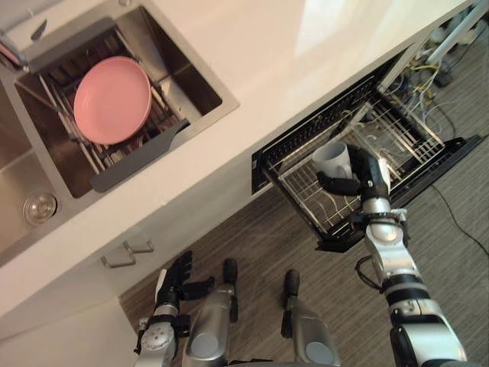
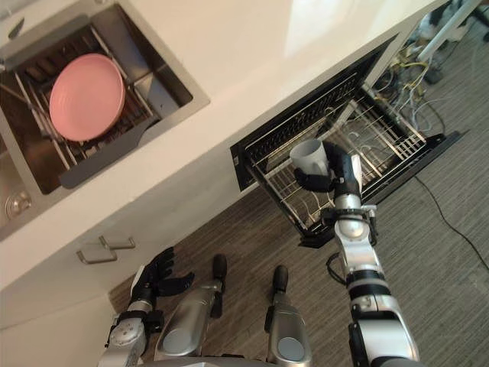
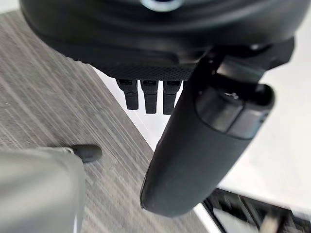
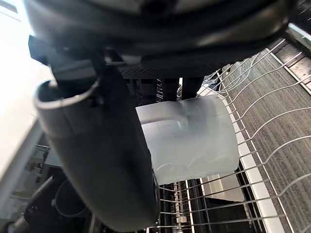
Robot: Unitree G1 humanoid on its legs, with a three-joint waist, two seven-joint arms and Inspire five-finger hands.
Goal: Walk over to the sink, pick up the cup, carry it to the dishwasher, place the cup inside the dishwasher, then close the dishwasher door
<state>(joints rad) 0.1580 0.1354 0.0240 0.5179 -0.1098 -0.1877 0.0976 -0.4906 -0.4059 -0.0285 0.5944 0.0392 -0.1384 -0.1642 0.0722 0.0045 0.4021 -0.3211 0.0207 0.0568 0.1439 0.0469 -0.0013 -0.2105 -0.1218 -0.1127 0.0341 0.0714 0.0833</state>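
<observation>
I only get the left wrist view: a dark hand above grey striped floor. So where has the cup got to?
Observer: The white ceramic cup is in the right hand, whose fingers and thumb curl round it over the pulled-out wire dishwasher rack. I cannot tell whether it touches the wires.
Operator: And what is in the sink?
Observer: A round pink plate lies on a wire rack inside the steel sink.
</observation>
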